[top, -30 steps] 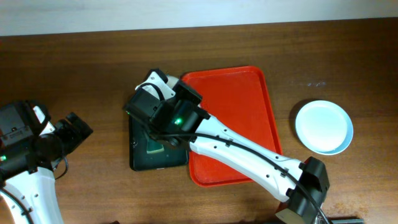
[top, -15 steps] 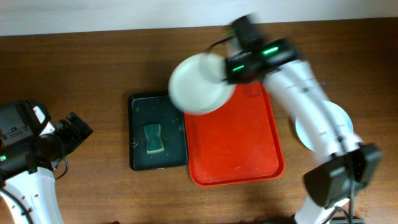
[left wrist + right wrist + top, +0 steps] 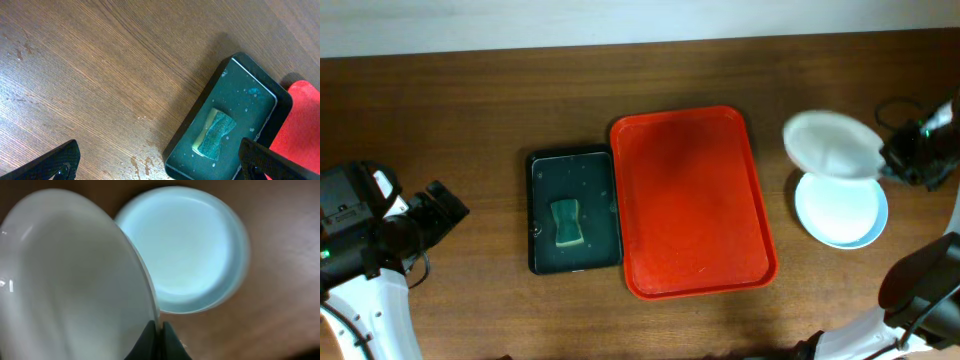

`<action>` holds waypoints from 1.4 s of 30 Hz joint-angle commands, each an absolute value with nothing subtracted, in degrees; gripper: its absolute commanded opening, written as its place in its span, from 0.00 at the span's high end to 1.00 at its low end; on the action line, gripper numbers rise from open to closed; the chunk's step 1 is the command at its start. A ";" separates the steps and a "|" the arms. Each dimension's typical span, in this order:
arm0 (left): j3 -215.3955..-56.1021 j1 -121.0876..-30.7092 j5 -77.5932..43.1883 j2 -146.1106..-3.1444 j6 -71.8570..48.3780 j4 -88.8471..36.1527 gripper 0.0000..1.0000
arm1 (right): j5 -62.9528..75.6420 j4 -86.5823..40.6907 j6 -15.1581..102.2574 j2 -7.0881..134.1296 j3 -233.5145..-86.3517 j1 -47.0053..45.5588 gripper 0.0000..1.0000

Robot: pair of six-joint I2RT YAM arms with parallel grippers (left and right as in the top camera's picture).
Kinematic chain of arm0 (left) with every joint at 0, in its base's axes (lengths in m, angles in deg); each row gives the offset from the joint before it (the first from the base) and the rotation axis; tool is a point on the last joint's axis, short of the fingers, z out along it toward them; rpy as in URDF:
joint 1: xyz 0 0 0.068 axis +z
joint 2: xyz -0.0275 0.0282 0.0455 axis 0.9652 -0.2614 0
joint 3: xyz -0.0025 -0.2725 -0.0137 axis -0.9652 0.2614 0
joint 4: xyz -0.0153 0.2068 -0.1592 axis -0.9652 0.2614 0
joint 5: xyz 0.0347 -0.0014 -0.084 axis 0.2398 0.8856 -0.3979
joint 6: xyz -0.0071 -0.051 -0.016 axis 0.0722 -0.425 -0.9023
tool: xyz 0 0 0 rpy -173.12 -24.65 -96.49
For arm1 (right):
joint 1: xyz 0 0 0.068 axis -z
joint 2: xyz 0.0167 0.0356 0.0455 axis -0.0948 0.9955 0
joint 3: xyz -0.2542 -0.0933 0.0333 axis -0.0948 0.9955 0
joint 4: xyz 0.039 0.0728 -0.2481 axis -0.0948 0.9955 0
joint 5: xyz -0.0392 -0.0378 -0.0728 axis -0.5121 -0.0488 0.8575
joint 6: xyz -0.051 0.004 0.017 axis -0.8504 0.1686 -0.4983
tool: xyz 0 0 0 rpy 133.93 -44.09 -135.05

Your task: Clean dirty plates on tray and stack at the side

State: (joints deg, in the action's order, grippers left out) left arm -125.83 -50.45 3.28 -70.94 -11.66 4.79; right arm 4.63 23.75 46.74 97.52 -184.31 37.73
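My right gripper (image 3: 888,160) is shut on the rim of the white plate (image 3: 828,144) and holds it tilted in the air, just above and left of a pale mint-blue plate (image 3: 842,212) lying on the bare wood at the right. In the right wrist view the fingers (image 3: 157,330) pinch the white plate's (image 3: 70,280) edge, with the mint-blue plate (image 3: 187,247) below. The red tray (image 3: 690,200) in the middle holds no plates. My left gripper (image 3: 160,162) is open, over bare wood at the far left.
A small black tray (image 3: 575,212) with a green sponge (image 3: 566,222) lies against the red tray's left side; it also shows in the left wrist view (image 3: 225,122). Water drops mark the wood by it. The table's back edge runs along the top.
My right arm has swung from the black tray across the red tray to the far right, carrying the white plate to above the mint-blue plate. The left arm has not moved.
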 commanded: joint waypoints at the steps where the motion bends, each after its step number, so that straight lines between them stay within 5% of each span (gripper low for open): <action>1: -126.53 -50.14 2.69 -70.46 -11.66 4.72 0.01 | 10.33 20.80 48.51 96.34 -176.80 41.56 0.96; 7: -126.53 -50.14 2.69 -70.46 -11.66 4.72 0.01 | 9.90 18.59 49.06 96.34 -170.70 45.17 0.94; 9: -126.53 -50.14 2.69 -70.46 -11.66 4.72 0.01 | 11.32 16.80 49.06 96.34 -168.62 45.27 0.81; 12: -126.53 -50.14 2.69 -70.46 -11.66 4.72 0.01 | 12.72 14.37 50.37 96.34 -165.50 45.36 0.49; 21: -126.53 -50.14 2.69 -70.46 -11.66 4.72 0.01 | -3.50 18.70 42.28 79.40 -165.58 39.05 0.46; 27: -126.53 -50.14 2.69 -70.46 -11.66 4.72 0.01 | -11.11 19.49 36.01 58.46 -165.58 20.88 0.43; 28: -126.53 -50.14 2.69 -70.46 -11.66 4.72 0.01 | -11.09 19.34 35.88 55.55 -165.58 17.36 0.39; 30: -126.53 -50.14 2.69 -70.46 -11.66 4.72 0.01 | -10.87 19.25 35.90 50.46 -165.58 10.52 0.02; 35: -126.53 -50.14 2.69 -70.46 -11.66 4.72 0.01 | -10.50 19.29 35.90 41.22 -165.58 -1.13 0.02; 42: -126.53 -50.14 2.69 -70.46 -11.66 4.72 0.01 | -10.47 20.47 35.90 37.24 -165.56 -3.51 0.02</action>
